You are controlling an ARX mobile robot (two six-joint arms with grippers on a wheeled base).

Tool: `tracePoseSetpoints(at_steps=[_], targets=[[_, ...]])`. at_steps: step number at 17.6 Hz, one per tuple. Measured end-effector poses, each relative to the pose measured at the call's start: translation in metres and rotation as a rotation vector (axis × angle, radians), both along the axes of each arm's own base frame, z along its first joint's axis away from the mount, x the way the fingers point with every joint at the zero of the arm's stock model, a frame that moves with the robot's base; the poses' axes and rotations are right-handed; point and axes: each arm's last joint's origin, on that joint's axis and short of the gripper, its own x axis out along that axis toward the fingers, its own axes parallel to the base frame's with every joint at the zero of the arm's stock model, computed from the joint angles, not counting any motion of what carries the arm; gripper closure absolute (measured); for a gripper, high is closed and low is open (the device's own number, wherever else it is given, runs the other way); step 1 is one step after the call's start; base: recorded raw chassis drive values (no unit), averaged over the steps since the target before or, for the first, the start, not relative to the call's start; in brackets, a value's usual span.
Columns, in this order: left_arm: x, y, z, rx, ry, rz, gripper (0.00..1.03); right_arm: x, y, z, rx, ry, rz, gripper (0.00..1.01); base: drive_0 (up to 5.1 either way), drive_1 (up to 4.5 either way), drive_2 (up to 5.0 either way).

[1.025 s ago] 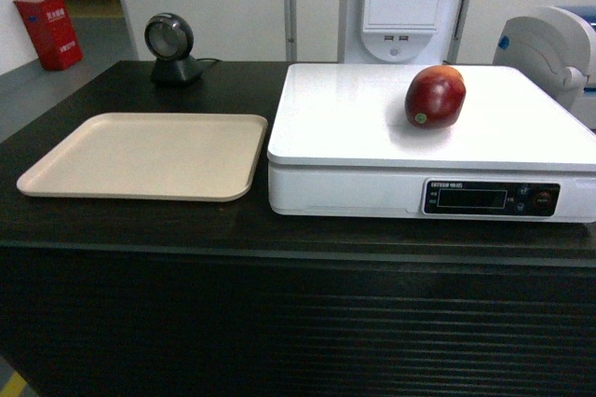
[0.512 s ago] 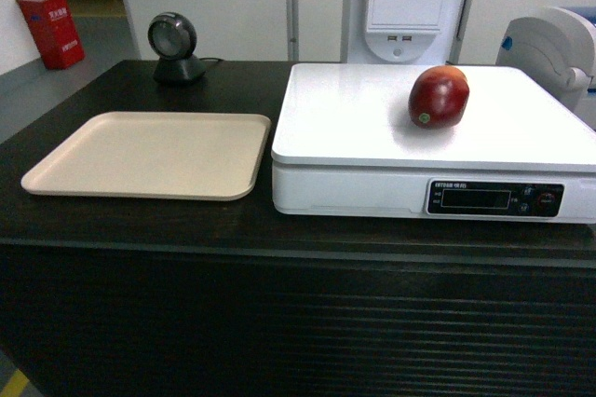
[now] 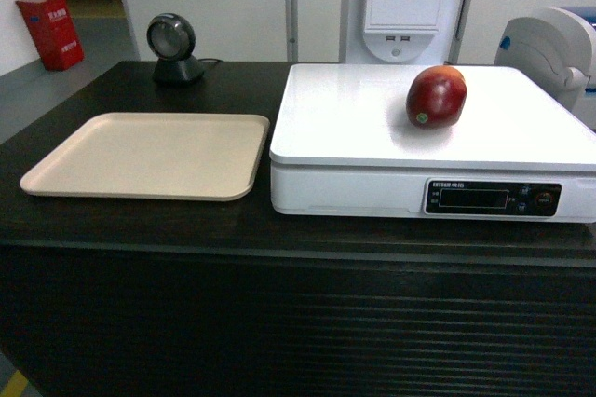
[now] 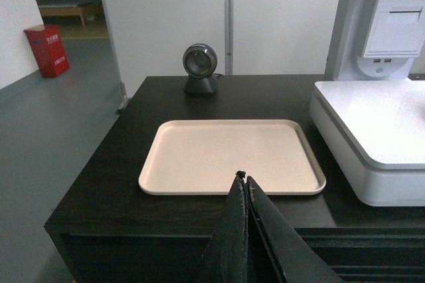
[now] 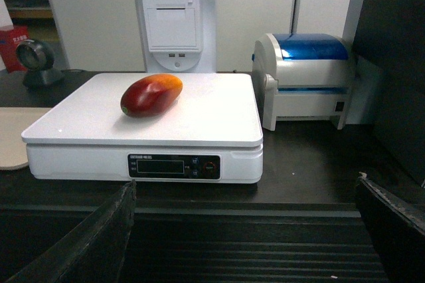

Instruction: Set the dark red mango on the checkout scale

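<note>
As seen from the head camera, dark red mango (image 3: 436, 97) lies on the scale (image 3: 372, 127) platform, toward 1 o'clock of its centre; scale sits on the checkout (image 3: 279, 322), beige tray (image 3: 149, 155) just beside it at 9 o'clock, round scanner (image 3: 172, 47) behind. No grippers show.

Left wrist: left gripper (image 4: 243, 183) fingers pressed together, empty, over the tray's near edge.

Right wrist: right gripper (image 5: 252, 230) spread wide, holding nothing; mango at 11 o'clock on the scale; label printer (image 5: 309, 77) at 1 o'clock.
</note>
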Motion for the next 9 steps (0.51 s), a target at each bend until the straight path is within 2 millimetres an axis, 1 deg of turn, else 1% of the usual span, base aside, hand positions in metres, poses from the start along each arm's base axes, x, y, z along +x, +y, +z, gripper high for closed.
tracePoseSetpoints(at_steps=[5, 9], targets=[[-0.013, 0.0, -0.012, 0.0, 0.002, 0.0, 1.01, 0.0, 0.0, 0.0, 0.0, 0.0, 0.0, 0.03, 0.0, 0.0, 0.0], [-0.022, 0.0, -0.017, 0.0, -0.001, 0.0, 1.01, 0.0, 0.0, 0.0, 0.0, 0.0, 0.0, 0.03, 0.0, 0.0, 0.0]])
